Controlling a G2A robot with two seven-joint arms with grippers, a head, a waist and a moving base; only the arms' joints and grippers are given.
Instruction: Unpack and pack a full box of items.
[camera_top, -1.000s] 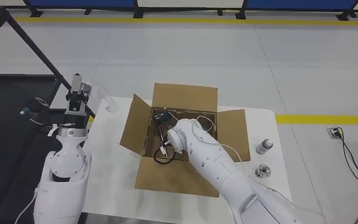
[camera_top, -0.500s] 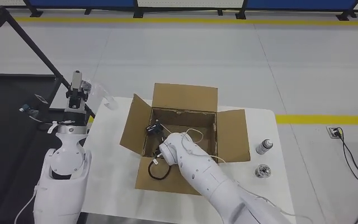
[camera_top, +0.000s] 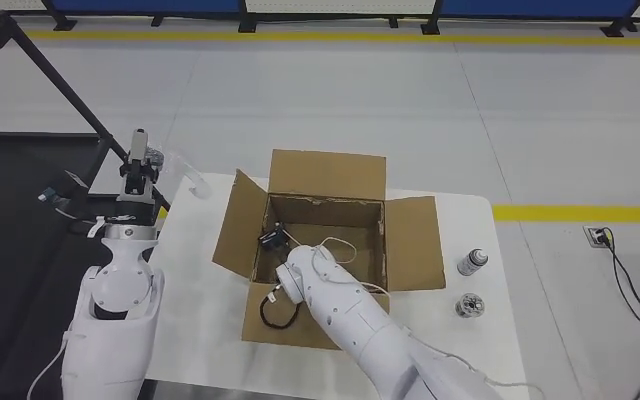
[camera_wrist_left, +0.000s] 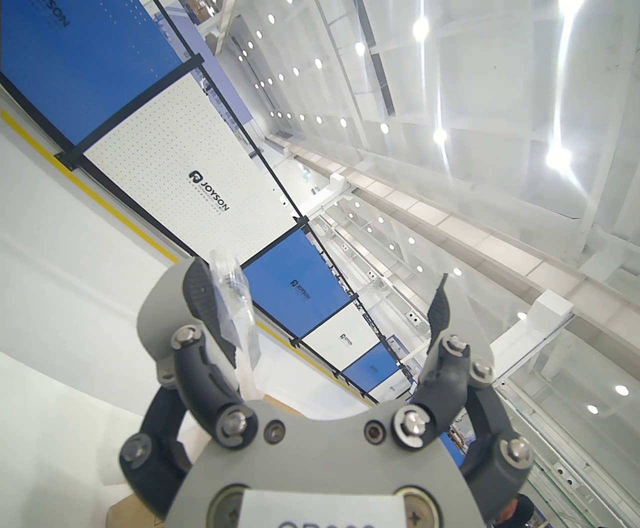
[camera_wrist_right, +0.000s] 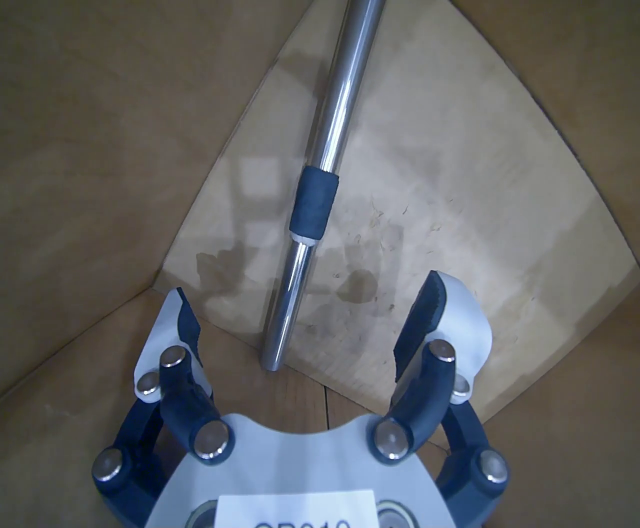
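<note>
One cardboard box (camera_top: 328, 172) stands open on the white bench (camera_top: 200, 300) with all four flaps folded outward. The right arm goes down into the box at its near left corner. In the right wrist view, the right gripper (camera_wrist_right: 307, 297) is inside the box with its two fingers (camera_wrist_right: 425, 310) apart and nothing clamped between them. One shiny metal rod (camera_wrist_right: 340, 100) with a single dark blue collar (camera_wrist_right: 314, 202) lies along the box floor. Its end sits in the corner where the floor meets the walls, in line with the gap between the fingers but touching neither.

The left arm is raised at the far left edge of the bench, well apart from the box. The left gripper (camera_wrist_left: 320, 295) points up toward the ceiling with its fingers spread wide. One clear plastic bag (camera_wrist_left: 232, 300) clings to the pad of one finger and is not pinched between the two.

Two small items stand on the bench to the right of the box: one small bottle (camera_top: 472, 262) and, nearer the robot, one round object (camera_top: 468, 303).
</note>
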